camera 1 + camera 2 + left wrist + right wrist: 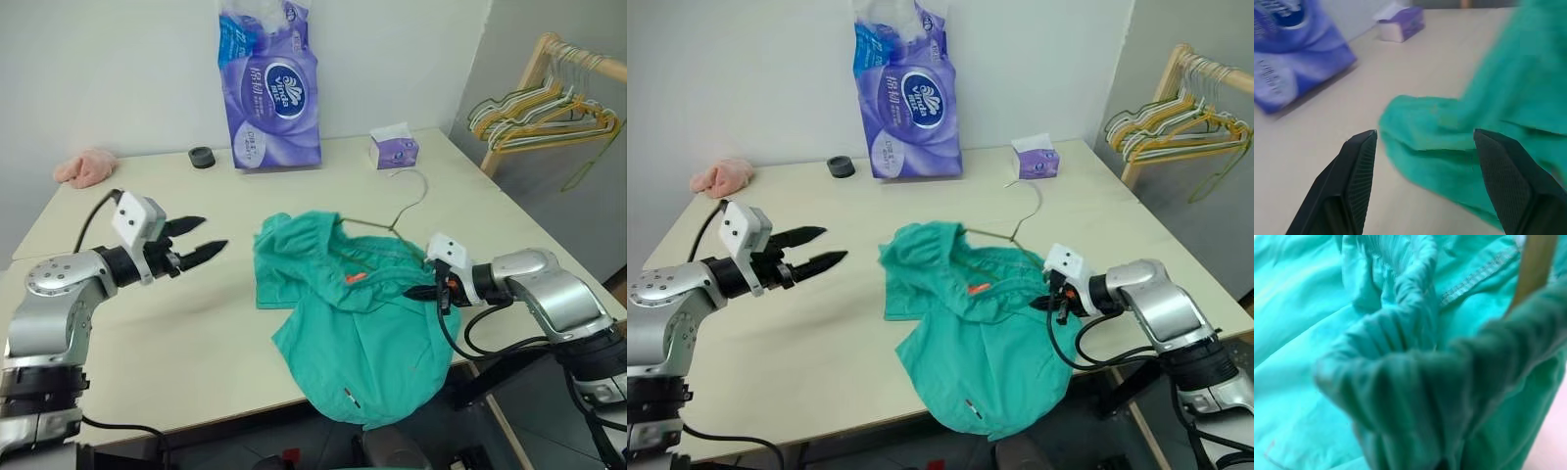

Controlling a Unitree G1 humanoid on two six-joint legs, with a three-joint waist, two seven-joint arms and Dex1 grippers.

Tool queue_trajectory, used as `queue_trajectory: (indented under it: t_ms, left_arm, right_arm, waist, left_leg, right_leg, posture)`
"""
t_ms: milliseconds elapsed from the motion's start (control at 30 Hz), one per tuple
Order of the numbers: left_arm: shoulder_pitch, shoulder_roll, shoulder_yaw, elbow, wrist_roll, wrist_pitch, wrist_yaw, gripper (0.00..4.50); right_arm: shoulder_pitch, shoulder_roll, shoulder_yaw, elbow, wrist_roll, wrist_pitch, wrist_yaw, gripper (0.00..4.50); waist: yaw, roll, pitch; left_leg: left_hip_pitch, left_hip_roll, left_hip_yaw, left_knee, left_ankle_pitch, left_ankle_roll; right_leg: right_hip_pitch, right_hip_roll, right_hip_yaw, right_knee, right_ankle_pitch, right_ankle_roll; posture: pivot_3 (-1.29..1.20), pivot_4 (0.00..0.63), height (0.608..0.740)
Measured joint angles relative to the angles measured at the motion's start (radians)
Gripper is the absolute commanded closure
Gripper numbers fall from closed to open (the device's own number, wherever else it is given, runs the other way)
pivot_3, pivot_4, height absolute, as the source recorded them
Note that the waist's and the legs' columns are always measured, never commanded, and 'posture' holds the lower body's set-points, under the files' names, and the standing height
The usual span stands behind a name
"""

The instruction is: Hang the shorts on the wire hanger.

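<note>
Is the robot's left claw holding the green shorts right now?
No. The left gripper hangs open above the bare table, apart from the shorts, with nothing between its fingers.

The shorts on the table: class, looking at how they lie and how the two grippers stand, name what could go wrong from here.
1. Much of the shorts drapes over the table's near edge; if the right gripper, shut on the waistband, lets go, they may slide off.
2. The left gripper is open and apart from the cloth, so one pinch carries everything.
3. The wire hanger lies partly inside the shorts' waist; pulling the cloth could drag or snag it.
</note>
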Motion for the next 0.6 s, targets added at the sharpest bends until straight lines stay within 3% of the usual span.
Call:
queue_trajectory:
  t_ms: [233, 433, 600]
  left_arm:
    - [-0.052, -0.060, -0.166, -0.174, -0.099, 0.122, -0.060, 1.19]
    - [-0.195, -0.139, -0.257, -0.159, -0.144, 0.163, -0.114, 1.19]
    - [-0.268, -0.214, -0.333, -0.117, -0.147, 0.159, -0.171, 1.19]
  right_arm:
    - [0.167, 0.043, -0.199, -0.187, 0.090, 0.249, -0.192, 4.50]
    - [0.211, 0.040, -0.361, -0.329, 0.162, 0.583, -0.317, 4.50]
    - [0.358, 0.035, -0.564, -0.437, 0.190, 0.780, -0.367, 4.50]
  waist:
    - [-0.005, 0.003, 0.002]
    - [-0.015, 0.009, 0.006]
    - [-0.036, 0.014, 0.010]
  left_leg:
    - [0.000, 0.000, 0.000, 0.000, 0.000, 0.000]
    - [-0.001, 0.000, 0.000, 0.000, 0.000, 0.000]
    - [-0.001, 0.000, 0.002, 0.000, 0.000, 0.001]
  right_leg:
    - [0.000, 0.002, 0.000, 0.001, 0.000, 0.000]
    - [0.001, 0.005, 0.001, 0.000, -0.001, 0.000]
    - [0.002, 0.009, 0.002, -0.004, -0.003, 0.004]
  posture:
    - [-0.41, 0.053, 0.740]
    - [-0.49, 0.078, 0.740]
    - [-0.56, 0.098, 0.740]
